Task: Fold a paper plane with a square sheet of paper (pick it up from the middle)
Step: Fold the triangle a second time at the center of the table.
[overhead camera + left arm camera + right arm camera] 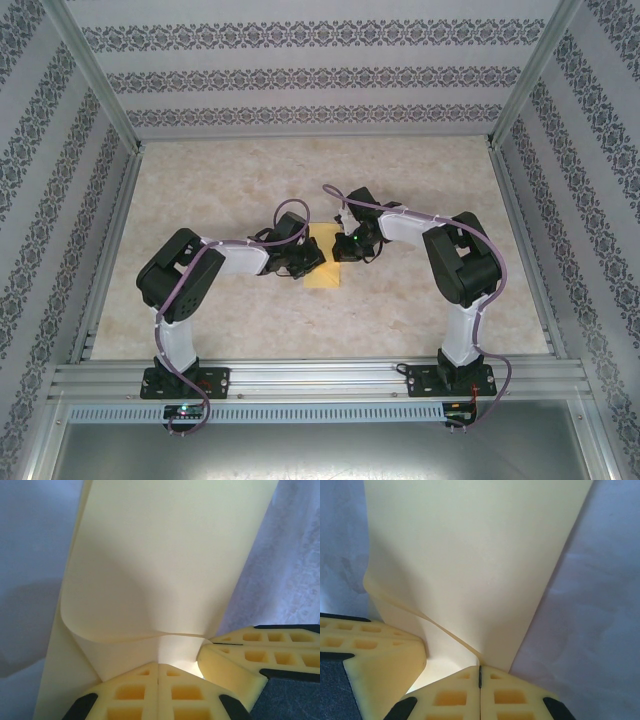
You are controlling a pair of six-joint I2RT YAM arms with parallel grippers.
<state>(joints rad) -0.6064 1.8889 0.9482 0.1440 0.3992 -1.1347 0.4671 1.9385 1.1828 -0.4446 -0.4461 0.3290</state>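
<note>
Paper pinched in both left and right jaws

Left hand and right hand are both clamped shut, tips close together.

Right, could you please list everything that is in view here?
sheet of paper: one, yellow-orange, mid-table, folded over itself.
table: one, beige marbled, inside the enclosure.
enclosure walls: three, white with dark grey patterned bands; left, back, right.
aluminium frame: one, silver, near edge and uprights.
cables: two, purple, one along each arm.
left arm, right arm: black and white, reaching inward.
left gripper, right gripper: yellow pads, both shut on the paper.
</note>
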